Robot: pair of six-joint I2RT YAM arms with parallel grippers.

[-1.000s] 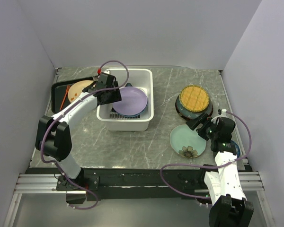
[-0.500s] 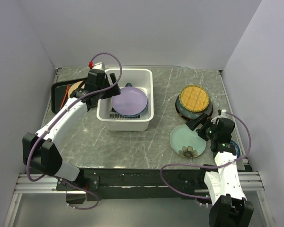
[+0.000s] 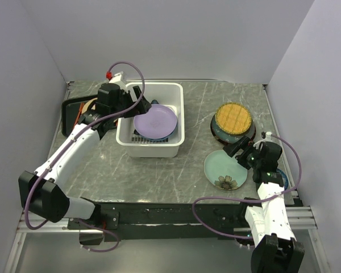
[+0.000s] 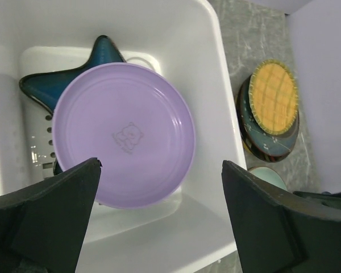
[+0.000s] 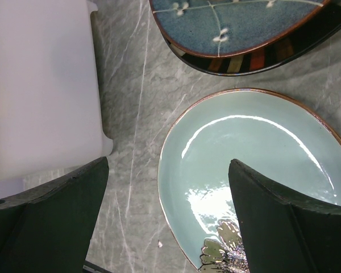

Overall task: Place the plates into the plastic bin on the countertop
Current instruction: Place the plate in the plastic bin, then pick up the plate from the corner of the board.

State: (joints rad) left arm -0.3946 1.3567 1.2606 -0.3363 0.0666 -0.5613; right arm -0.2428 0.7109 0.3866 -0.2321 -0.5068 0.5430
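Note:
The white plastic bin (image 3: 179,114) stands on the countertop (image 3: 159,170) left of centre. In it a lavender plate (image 3: 155,121) lies on top of a blue star-shaped plate (image 3: 154,103). My left gripper (image 3: 137,101) hangs open above the bin's left side, holding nothing; its wrist view looks down on the lavender plate (image 4: 123,141) and the star plate (image 4: 99,54). A pale green plate (image 3: 224,169) with a flower lies at the right. My right gripper (image 3: 239,150) is open just above that pale green plate's (image 5: 256,159) back rim, empty.
A yellow woven-look plate (image 3: 233,117) sits on a large dark teal plate (image 3: 220,134) at the back right. A tan plate (image 3: 91,108) lies on a black tray (image 3: 70,108) left of the bin, partly behind my left arm. Something blue (image 3: 282,176) shows under the right arm.
My left gripper has opened wider and drawn up away from the lavender plate. The plate still rests in the bin. The right arm has not moved.

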